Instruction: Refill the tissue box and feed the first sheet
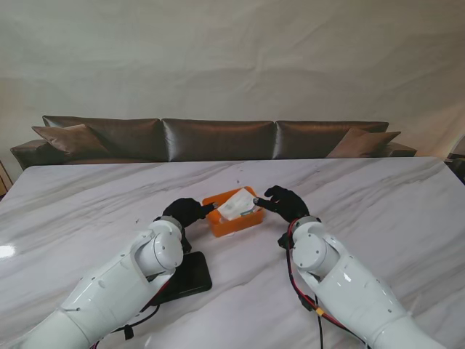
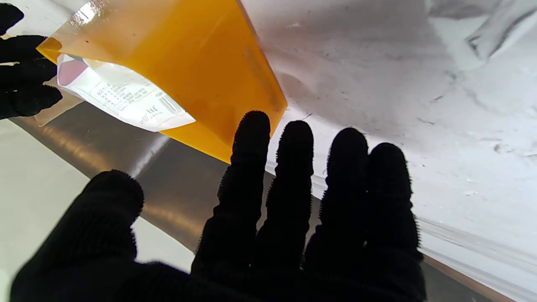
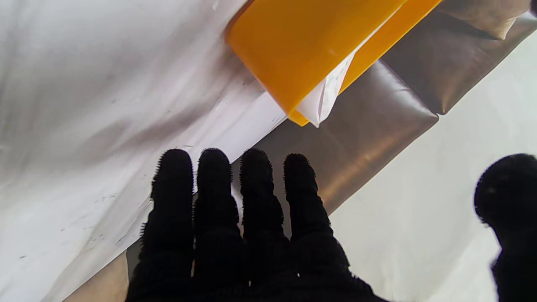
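An orange tissue box [image 1: 231, 220] stands on the marble bench [image 1: 378, 196], near the middle and between the two hands. A white pack of tissues [image 1: 237, 206], wrapped in plastic with a printed label, sits in the open top of the box. It is tilted and part of it sticks out over the rim, so I judge that it is not yet fully pushed in.

The left hand [image 1: 186, 211] is just beside the left end of the box. In its wrist view the fingers [image 2: 251, 142] are spread and hold nothing; one fingertip seems very close to the box wall, but I cannot tell if it touches. The right hand [image 1: 282, 203] is at the right end, near the corner of the pack. Its fingers [image 3: 214, 176] are also straight and apart, and it grips nothing.

A black flat thing [image 1: 187, 278] lies on the bench nearer to me, partly under the left arm; it may be the cover of the box, but I cannot be sure.

As I judge it, the task is in its early half. The pack is brought to the box, but it needs to be pressed down flat. After that, the first sheet must be pulled out and fed through the opening, and probably the box must be closed. No loose sheet is visible yet.
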Controlling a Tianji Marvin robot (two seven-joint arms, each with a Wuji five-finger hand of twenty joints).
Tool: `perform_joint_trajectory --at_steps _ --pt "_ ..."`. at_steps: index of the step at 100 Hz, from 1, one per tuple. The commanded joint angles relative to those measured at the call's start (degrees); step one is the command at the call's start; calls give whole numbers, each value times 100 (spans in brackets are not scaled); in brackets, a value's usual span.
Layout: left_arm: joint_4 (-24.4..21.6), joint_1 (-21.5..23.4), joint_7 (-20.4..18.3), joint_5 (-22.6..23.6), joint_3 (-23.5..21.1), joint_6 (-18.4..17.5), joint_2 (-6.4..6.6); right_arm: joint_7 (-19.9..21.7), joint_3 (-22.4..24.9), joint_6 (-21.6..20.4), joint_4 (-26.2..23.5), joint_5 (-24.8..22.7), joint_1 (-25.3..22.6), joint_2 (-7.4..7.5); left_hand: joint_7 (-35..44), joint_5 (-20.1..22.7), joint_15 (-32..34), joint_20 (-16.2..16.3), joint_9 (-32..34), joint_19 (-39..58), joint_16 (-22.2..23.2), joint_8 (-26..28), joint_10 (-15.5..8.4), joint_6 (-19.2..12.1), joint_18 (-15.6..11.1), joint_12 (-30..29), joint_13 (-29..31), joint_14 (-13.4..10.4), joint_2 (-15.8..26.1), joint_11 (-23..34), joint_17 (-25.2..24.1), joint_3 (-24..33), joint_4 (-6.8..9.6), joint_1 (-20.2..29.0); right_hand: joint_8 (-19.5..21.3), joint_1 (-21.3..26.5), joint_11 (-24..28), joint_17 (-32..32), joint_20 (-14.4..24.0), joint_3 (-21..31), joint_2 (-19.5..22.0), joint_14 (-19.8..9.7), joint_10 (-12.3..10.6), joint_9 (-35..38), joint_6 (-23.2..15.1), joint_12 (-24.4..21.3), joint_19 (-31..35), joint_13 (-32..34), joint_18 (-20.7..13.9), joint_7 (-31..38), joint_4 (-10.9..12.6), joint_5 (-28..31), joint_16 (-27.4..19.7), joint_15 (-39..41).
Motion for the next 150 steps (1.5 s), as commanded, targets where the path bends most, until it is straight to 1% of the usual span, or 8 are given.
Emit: perform_joint_trajectory --at_steps 1,34,70,90,105,129,142,150 --pt "20 -30 -68 -31 -4 -65 -51 117 -43 -48 -22 7 -12 -55 -78 -152 38 -57 -225 2804 38 -71 48 4 -339 -40 -148 423 198 -39 55 18 120 -177 -17 -161 86 4 -19 87 34 -138 -74 73 -66 61 140 87 -114 33 71 135 36 92" --pt "296 -291 -12 -226 176 -342 -171 272 -141 -73 -185 147 -224 -38 -110 -171 61 -59 -242 2812 54 -73 33 -4 -366 -49 -165 394 208 -37 44 -12 131 -159 -33 -114 121 18 -12 71 30 -120 -64 135 -32 96 155 140 -130 24 48 157 51 126" --pt "504 -421 7 -365 296 -443 -255 266 66 2 -1037 -32 -834 94 -71 -67 103 -46 -149 2839 74 -54 77 35 -342 -35 -113 414 204 18 73 -10 140 -138 -47 -88 120 14 -10 59 27 -114 -71 151 -21 126 155 155 -147 -5 21 165 60 143" --pt "191 -180 -63 -270 171 -304 -150 267 117 14 -1269 -143 -1001 139 125 292 167 -31 205 2919 75 8 140 61 -303 -7 78 488 208 125 211 5 140 -128 -49 -81 106 -32 -23 58 33 -62 -90 149 -40 140 121 85 -138 -30 13 158 48 108" --pt "-141 46 -165 -105 44 -115 -35 227 119 46 -1284 -127 -1018 124 207 383 189 -35 305 2968 72 25 163 72 -303 8 146 523 229 133 271 2 140 -137 -42 -93 89 -81 -58 58 26 203 -100 139 -58 152 42 -18 4 -42 11 154 55 113" --pt "-446 276 -188 35 -171 -44 62 157 123 73 -1367 -195 -1076 125 42 88 98 -71 50 2907 41 -43 138 77 -371 -1 -13 451 243 35 154 -67 129 -185 -34 -249 -135 -43 -143 72 95 661 140 -11 -189 27 -89 -90 420 -98 32 23 76 120" --pt "-467 299 -162 77 -211 -74 74 132 152 128 -1463 -236 -1151 132 -48 -101 80 -74 36 2905 34 -70 105 20 -400 -1 -30 432 239 25 152 -118 128 -202 -23 -275 -144 30 -167 78 107 831 57 13 -170 -14 -100 -48 598 -104 39 18 87 123" --pt "-429 280 -153 70 -210 -106 69 105 174 152 -1539 -274 -1213 139 -117 -237 69 -78 6 2895 32 -88 73 -26 -414 -3 -43 419 246 8 135 -145 133 -202 -18 -280 -125 74 -173 83 110 823 54 43 -134 -17 -85 8 624 -104 43 33 98 137"
